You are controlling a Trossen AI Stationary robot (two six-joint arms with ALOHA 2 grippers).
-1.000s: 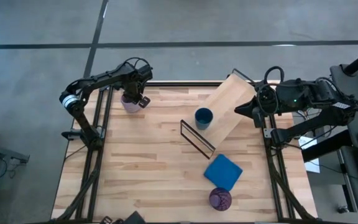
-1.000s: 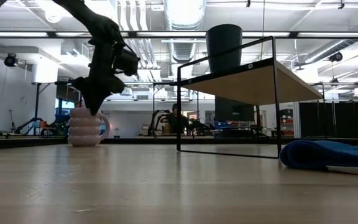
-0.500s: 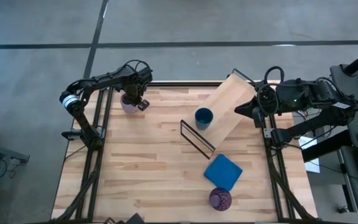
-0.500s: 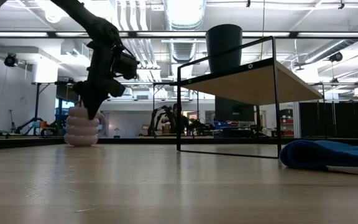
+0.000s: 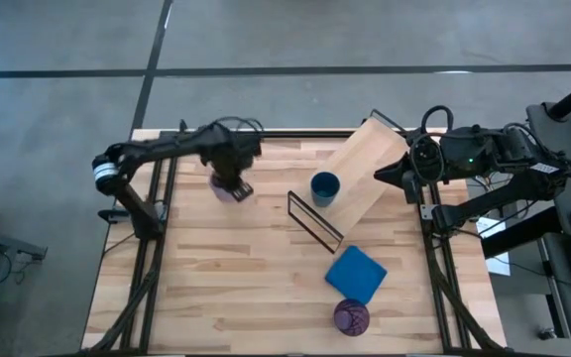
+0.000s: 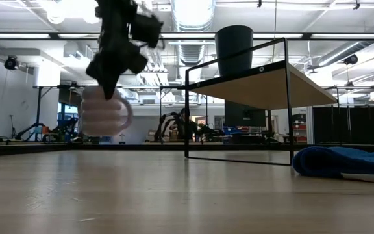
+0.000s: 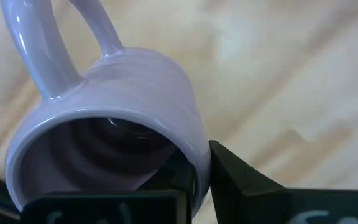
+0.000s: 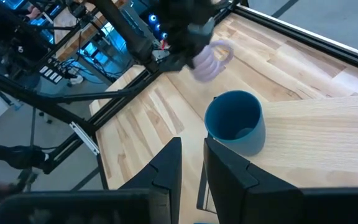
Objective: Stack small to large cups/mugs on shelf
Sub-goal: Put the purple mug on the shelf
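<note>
Now the left hand (image 5: 234, 178) grips the lavender mug's (image 6: 105, 112) rim, lifted off the table.

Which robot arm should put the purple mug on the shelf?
The left: its hand already grips the lifted mug. The right hand waits beyond the shelf, holding nothing.

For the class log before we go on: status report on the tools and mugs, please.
Left tool shut on lavender mug, lifted off table. Right tool parked by shelf. Blue cup on shelf. Purple tumbler on table. Path to shelf open.
</note>
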